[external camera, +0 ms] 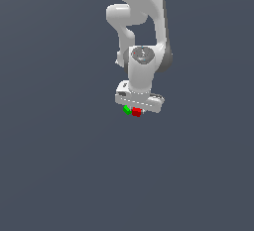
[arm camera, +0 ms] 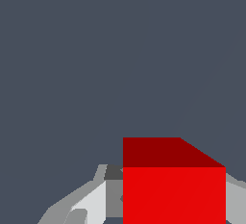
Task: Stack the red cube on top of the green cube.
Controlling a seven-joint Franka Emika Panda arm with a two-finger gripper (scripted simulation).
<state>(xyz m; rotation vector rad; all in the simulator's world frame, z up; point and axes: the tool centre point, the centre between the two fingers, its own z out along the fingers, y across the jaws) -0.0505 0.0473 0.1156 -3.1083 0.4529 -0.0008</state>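
I have the red cube (arm camera: 174,189) between my fingers: in the wrist view it fills the space right at my gripper (arm camera: 168,204), with a pale finger (arm camera: 93,204) pressed close on one side and a sliver of the other showing at the opposite edge. I judge my jaws are closed on it, though where pad meets cube lies mostly outside the picture.

In the exterior view my gripper (external camera: 136,110) hangs below the white arm (external camera: 141,27), and the red cube (external camera: 136,111) peeks out just under the hand. The green cube (external camera: 127,109) sits just beside it, toward the exterior view's left, the two looking as if they touch or nearly touch. Whether the red one is lifted off the grey floor (external camera: 59,175) or resting on it I cannot tell from this angle; they appear at about the same height.

So the grasp looks done, and the stack is not. The red cube is beside the green one, not on top of it. What is left, as I judge it: raise the red cube clear, bring it over the green cube, lower it squarely, and let go. The green cube does not show in the wrist view at all, so alignment must lean on the exterior view.
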